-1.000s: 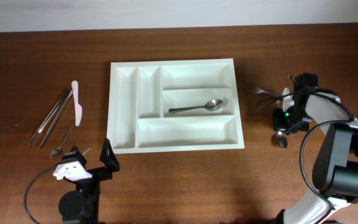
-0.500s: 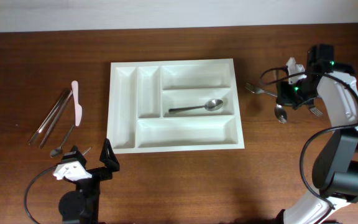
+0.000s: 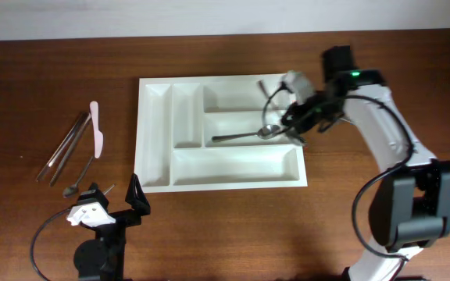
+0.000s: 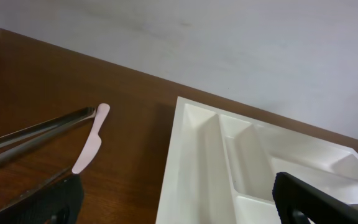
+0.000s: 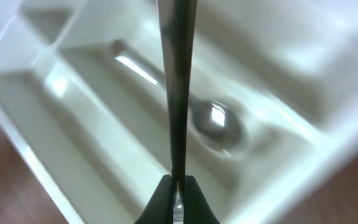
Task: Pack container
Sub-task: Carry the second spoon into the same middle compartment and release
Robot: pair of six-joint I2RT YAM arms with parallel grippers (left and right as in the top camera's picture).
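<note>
The white cutlery tray (image 3: 156,133) lies mid-table; it also shows in the left wrist view (image 4: 197,155) and the right wrist view (image 5: 36,106). One metal spoon (image 3: 248,135) lies in its middle long compartment, also seen in the right wrist view (image 5: 213,121). My right gripper (image 3: 297,117) is shut on a second metal spoon (image 3: 266,84) and holds it above the tray's right side; its dark handle (image 5: 178,74) runs straight up from the jaws (image 5: 178,186). My left gripper (image 3: 119,207) is open and empty near the tray's front left corner (image 4: 179,214).
Left of the tray lie metal tongs (image 3: 65,148), a pink plastic knife (image 3: 96,129) and a small spoon (image 3: 78,181). The tongs (image 4: 30,134) and knife (image 4: 91,146) also show in the left wrist view. A pale wall stands behind the table.
My right gripper lifted a spoon from the table at the far right and carried it left over the tray's right side. The left arm has not moved.
</note>
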